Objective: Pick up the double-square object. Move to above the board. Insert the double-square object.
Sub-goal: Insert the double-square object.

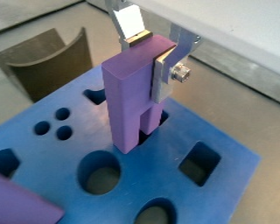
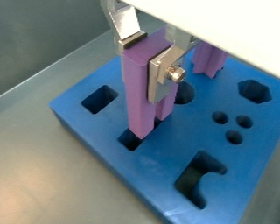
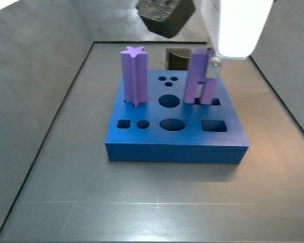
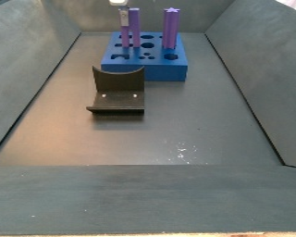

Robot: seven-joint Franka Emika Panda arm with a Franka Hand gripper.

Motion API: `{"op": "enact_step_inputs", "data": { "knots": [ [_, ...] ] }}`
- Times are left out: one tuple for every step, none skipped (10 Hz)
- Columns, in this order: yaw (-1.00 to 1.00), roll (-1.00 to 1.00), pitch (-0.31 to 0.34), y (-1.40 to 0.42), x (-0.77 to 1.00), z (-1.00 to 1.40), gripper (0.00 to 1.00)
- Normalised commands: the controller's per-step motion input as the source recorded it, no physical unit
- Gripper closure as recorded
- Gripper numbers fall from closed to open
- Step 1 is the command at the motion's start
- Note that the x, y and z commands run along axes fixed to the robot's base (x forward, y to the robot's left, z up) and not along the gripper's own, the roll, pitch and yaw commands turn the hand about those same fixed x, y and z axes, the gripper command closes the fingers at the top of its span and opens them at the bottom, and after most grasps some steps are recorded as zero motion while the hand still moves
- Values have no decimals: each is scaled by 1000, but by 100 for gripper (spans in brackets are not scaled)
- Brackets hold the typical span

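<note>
Between the claw's (image 1: 154, 54) fingers, the double-square object (image 1: 136, 96) is over the board (image 1: 230, 197).

Lab rig, grey walled bin (image 4: 40, 102), fixture (image 4: 117, 91)

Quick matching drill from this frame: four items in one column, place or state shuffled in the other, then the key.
Items:
1. double-square object
2. star peg
3. fixture
4. pincer

States:
A. standing alone in the board, nothing holding it
B. on the floor, off the board
C. lower end over the board, clamped near its top
D. shut around a peg, above the board

Pairs: 1-C, 2-A, 3-B, 4-D
</note>
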Motion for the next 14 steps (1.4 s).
{"op": "enact_step_inputs", "data": {
  "knots": [
    [-111,254,486,-231,626,-154,100],
    [-57,323,386,-254,614,-280,100],
    [0,206,240,-34,443,-417,100],
    [0,89,191,0,423,-311,100],
    [-249,-43,89,0,257,-31,100],
    [-231,-366,-109,89,129,-117,100],
    [-220,-554,-514,137,0,-120,100],
    [-71,-366,-569,57,0,-83,100],
    [0,0,-346,0,-69,-40,100],
    [0,0,-214,0,-131,0,100],
    [49,91,-57,0,-57,-111,100],
    [329,606,17,-89,0,-29,100],
    [480,820,106,-71,0,0,100],
    [391,651,120,-103,9,0,100]
  ]
}}
